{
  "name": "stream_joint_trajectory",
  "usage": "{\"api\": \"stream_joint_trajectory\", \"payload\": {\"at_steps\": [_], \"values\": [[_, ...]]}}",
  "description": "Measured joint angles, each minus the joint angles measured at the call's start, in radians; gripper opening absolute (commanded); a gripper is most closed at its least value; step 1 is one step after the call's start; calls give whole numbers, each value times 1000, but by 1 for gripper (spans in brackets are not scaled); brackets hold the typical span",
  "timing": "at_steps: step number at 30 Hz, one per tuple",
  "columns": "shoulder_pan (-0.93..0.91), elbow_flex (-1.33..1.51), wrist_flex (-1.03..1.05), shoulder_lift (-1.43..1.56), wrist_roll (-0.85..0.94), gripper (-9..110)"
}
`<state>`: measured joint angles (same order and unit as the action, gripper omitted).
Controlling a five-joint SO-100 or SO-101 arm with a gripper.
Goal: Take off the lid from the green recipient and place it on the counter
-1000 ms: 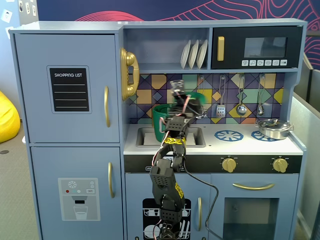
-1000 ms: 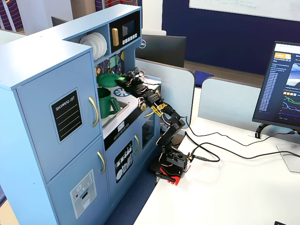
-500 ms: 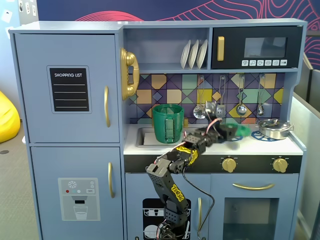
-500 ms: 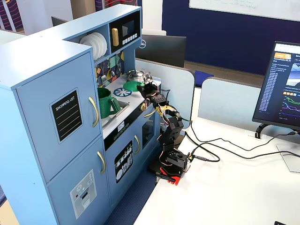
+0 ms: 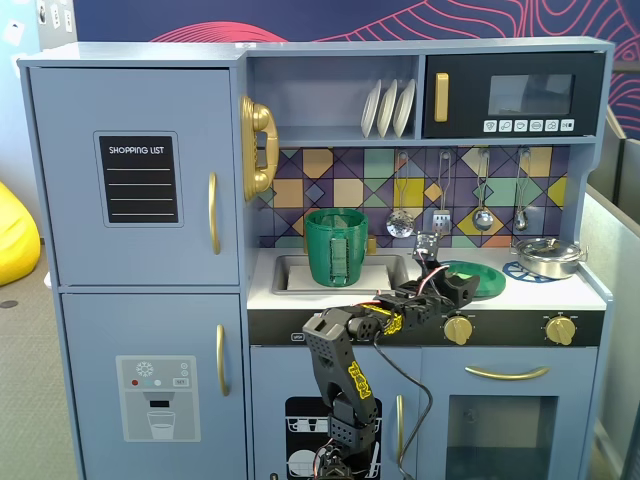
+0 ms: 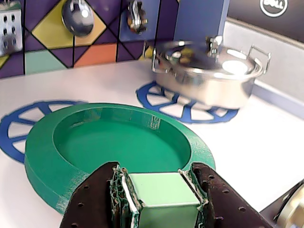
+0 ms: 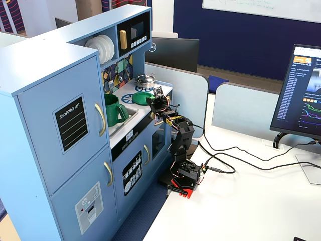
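Observation:
The green lid (image 6: 123,142) lies on the white counter (image 6: 247,152) over a blue burner ring, right of the sink; it also shows in both fixed views (image 5: 482,280) (image 7: 144,97). My gripper (image 6: 161,190) is shut on the lid's pale green block handle (image 6: 164,187), one dark finger on each side. In a fixed view the gripper (image 5: 445,287) reaches over the counter's front edge. The green recipient (image 5: 340,248) stands open and upright in the sink, to the left of the lid and clear of the gripper; it also shows in the other fixed view (image 7: 113,110).
A silver lidded pan (image 6: 209,71) sits on the right burner ring just beyond the lid, also in a fixed view (image 5: 547,257). Utensils (image 5: 400,222) hang on the tiled back wall. The oven knobs (image 5: 458,329) sit below the counter's edge.

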<state>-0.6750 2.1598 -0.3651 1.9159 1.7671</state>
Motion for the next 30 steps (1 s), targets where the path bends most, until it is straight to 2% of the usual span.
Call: {"api": "stream_joint_trajectory", "payload": {"at_steps": [8, 12, 22, 30], "values": [[2, -31, -21, -46, 0, 2], [12, -34, -21, -46, -17, 19], [29, -71, -14, -46, -75, 35], [29, -95, 103, 44, -80, 31]]}}
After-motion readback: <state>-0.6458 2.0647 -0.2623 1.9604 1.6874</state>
